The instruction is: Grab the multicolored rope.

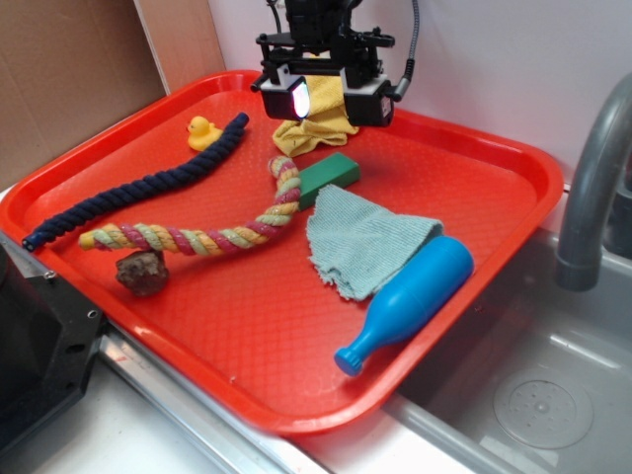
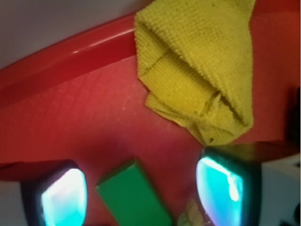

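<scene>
Tool [image 1: 327, 97] hangs above the far part of the red tray [image 1: 513, 168], pointing straight down from a black wrist with a grey cable curving off behind it. Its two fingers [image 2: 63, 197] stand well apart with nothing between them, and their glowing pads frame a green block in the wrist view. Behind it lies a crumpled yellow cloth [image 2: 202, 75], which sits near the tray's back rim. The green block [image 2: 134, 200] shows between the fingers at the lower edge of the wrist view; in the exterior view it lies just in front of the yellow cloth.

The multicolored rope [image 1: 212, 237] rests flat on the tray, below and in front of the tool and untouched by it. It runs from the left side of the tray toward the middle, then bends upward so that its end lies beside the green block. A dark blue rope [image 1: 138, 193] lies behind it, with a small yellow duck [image 1: 202, 130] near its far end. A brown rock [image 1: 141, 272] sits just in front of the multicolored rope's left end. A pale green cloth [image 1: 365, 242] and a blue bottle [image 1: 410, 301] lie to the right, the bottle overlapping the cloth.
</scene>
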